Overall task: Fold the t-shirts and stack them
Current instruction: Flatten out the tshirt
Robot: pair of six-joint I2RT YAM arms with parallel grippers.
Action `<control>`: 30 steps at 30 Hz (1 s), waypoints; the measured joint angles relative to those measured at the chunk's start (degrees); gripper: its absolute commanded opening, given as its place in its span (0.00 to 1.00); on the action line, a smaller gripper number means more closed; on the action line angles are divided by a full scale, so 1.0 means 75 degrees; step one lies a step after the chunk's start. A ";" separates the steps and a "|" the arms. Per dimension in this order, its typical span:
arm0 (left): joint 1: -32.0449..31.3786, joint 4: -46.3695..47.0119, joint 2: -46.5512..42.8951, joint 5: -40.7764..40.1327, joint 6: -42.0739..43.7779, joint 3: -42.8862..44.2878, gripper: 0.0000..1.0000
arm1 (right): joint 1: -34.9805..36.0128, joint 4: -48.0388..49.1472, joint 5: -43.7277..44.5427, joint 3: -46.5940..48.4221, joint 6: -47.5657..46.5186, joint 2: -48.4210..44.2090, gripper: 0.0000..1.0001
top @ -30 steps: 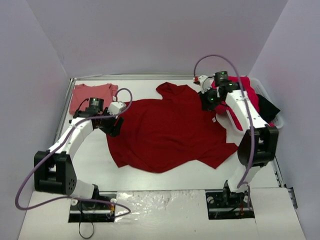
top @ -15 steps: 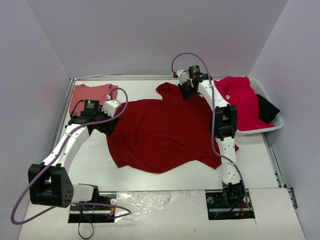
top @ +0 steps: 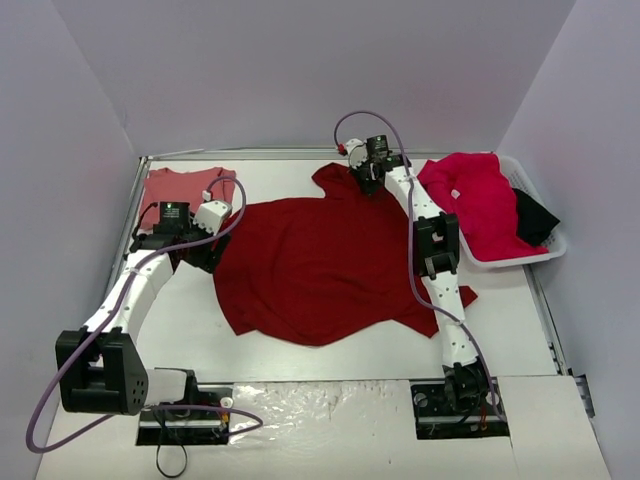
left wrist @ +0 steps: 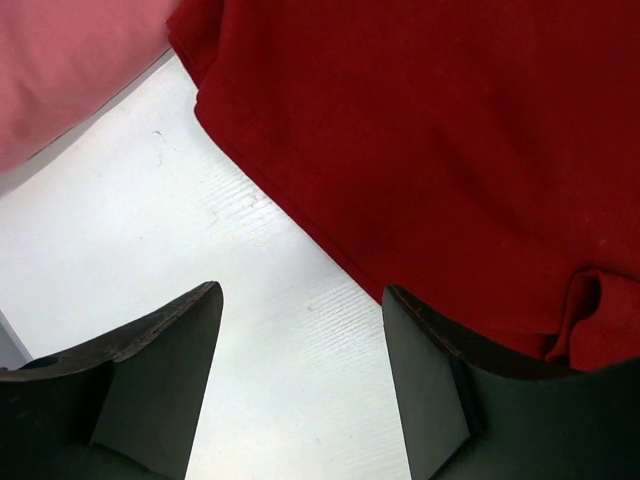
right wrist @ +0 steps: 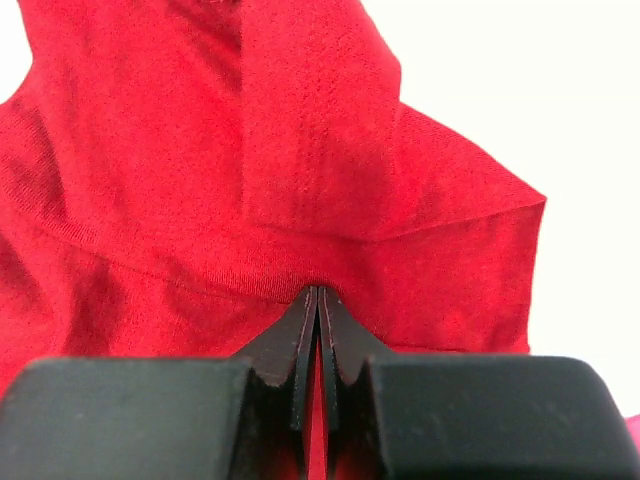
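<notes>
**A:** From above, what has changed?

**B:** The right arm has swung away from the basket [top: 545,250], where the raspberry shirt [top: 478,200] lies, and now reaches to the far edge of the crimson shirt [top: 330,265]. The right tool [top: 365,180] sits over the far sleeve. The left tool [top: 205,250] has slid off the shirt's left edge, and its jaws have spread.

**A:** What does that mean for the folding?

**B:** I'd judge the shirt is still being laid out. It lies roughly flat mid-worktop [top: 350,355], with no fold made. The salmon shirt [top: 185,188] lies at the far left corner.

**A:** And the left wrist view?

**B:** The left tool [left wrist: 300,295] is open and empty, with bare worktop [left wrist: 130,230] between its fingers. The crimson shirt's [left wrist: 420,130] hem runs just beyond the right finger, and the salmon shirt [left wrist: 70,60] is at the upper left.

**A:** The right wrist?

**B:** The right tool [right wrist: 318,295] is fully closed, its tips at the crimson shirt [right wrist: 300,150] just under a doubled flap. I can't tell whether any cloth is pinched.
</notes>
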 measured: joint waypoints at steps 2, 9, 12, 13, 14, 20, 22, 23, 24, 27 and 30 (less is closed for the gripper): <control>0.0050 0.0003 0.0000 0.0000 -0.0003 0.0000 0.64 | 0.0000 0.0195 0.0347 0.0221 0.0017 0.0189 0.00; 0.0114 0.0006 0.0000 0.0050 -0.0003 -0.0012 0.65 | -0.0058 0.1303 0.1775 0.0825 0.0128 0.0816 0.00; 0.0143 0.0006 0.0000 0.0087 -0.0006 -0.0012 0.65 | -0.0201 0.1716 0.2294 0.0822 0.0160 0.0927 0.00; 0.0143 0.0006 0.0000 0.0090 -0.0006 -0.0012 0.65 | -0.0262 0.1833 0.2495 0.0822 0.0160 0.0965 0.00; 0.0149 0.0006 0.0000 0.0096 -0.0006 -0.0012 0.65 | -0.0326 0.1950 0.2681 0.0822 0.0160 0.1000 0.00; 0.0149 0.0006 0.0000 0.0128 -0.0006 -0.0012 0.66 | -0.0705 0.2270 0.3483 0.0662 0.0172 0.1020 0.00; 0.0149 0.0003 0.0003 0.0134 -0.0006 -0.0012 0.66 | -0.0752 0.2285 0.3561 0.0641 0.0184 0.1020 0.00; 0.0149 0.0003 0.0003 0.0137 -0.0006 -0.0012 0.66 | -0.0758 0.2299 0.3558 0.0641 0.0210 0.1020 0.00; 0.0149 0.0003 0.0000 0.0140 -0.0006 -0.0012 0.66 | -0.0775 0.2305 0.3552 0.0638 0.0227 0.1014 0.00; 0.0152 0.0003 0.0003 0.0166 -0.0006 -0.0012 0.67 | -0.0784 0.2308 0.3439 0.0545 0.0356 0.0930 0.00; 0.0195 0.0000 0.0000 0.0297 0.0009 -0.0012 0.69 | -0.0758 0.2177 0.3162 0.0149 0.0562 0.0592 0.28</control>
